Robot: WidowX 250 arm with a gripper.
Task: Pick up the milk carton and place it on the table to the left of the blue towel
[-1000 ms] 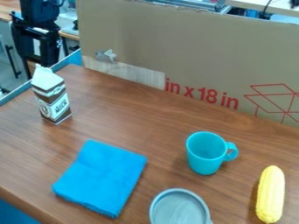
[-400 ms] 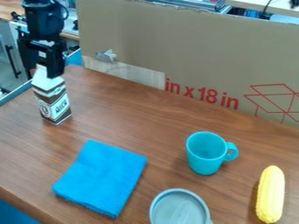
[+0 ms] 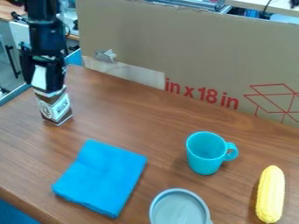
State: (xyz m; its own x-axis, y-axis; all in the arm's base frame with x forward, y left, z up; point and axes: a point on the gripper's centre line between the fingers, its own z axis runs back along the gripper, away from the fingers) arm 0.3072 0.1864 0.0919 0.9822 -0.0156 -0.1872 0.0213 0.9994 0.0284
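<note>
The black gripper (image 3: 43, 83) hangs at the upper left of the camera view, lowered over the top of a brown and white milk carton (image 3: 54, 107). Its fingers are apart, one on each side of the carton's white upper part, which shows between them; the right finger covers some of it. The carton stands upright on the wooden table (image 3: 134, 118). A folded blue cloth (image 3: 100, 177) lies in front of it.
A teal cup (image 3: 205, 153) stands right of centre, its handle to the right. A grey round lid or bowl (image 3: 179, 208) is at the bottom edge, and a yellow corn cob (image 3: 270, 194) lies at lower right. A large cardboard panel (image 3: 181, 48) rises along the back.
The gripper has come down from above and behind the carton to around its top. The carton has shifted very slightly; everything else has stayed where it was.
</note>
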